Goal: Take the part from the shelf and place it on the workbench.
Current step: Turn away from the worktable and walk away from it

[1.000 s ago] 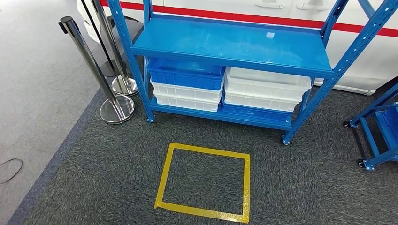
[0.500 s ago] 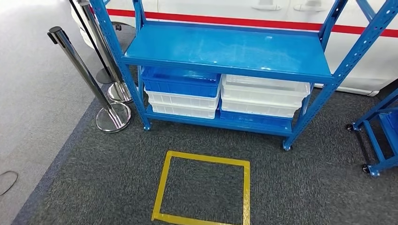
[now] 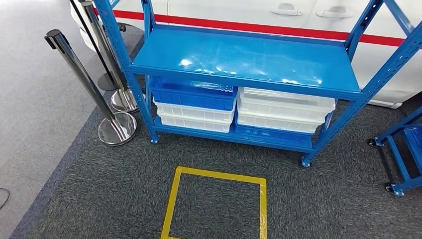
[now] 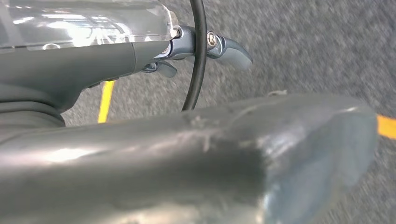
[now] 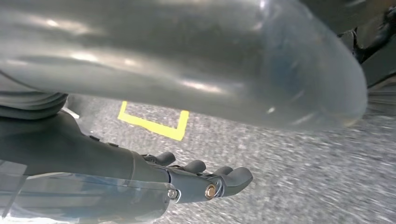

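Note:
A blue metal shelf (image 3: 244,55) stands ahead on the dark carpet; its middle board is glossy blue with light glare. Under it, on the bottom level, a blue bin (image 3: 191,93) tops white bins (image 3: 194,115) at the left, and white bins (image 3: 283,110) lie on a blue one at the right. My left hand (image 4: 140,121) hangs over the carpet, its fingers (image 4: 231,49) stretched out and holding nothing. My right hand (image 5: 154,175) also hangs over the carpet, its fingers (image 5: 233,179) slightly bent with nothing in them.
A yellow tape square (image 3: 214,204) marks the floor in front of the shelf. Chrome stanchions (image 3: 112,124) stand at the shelf's left. A blue wheeled cart (image 3: 403,149) is at the right. Behind the shelf runs a white body with a red stripe (image 3: 259,27).
The whole picture has shifted: the camera has moved closer to the shelf, so the yellow square sits lower in view. Nothing in the scene itself has moved.

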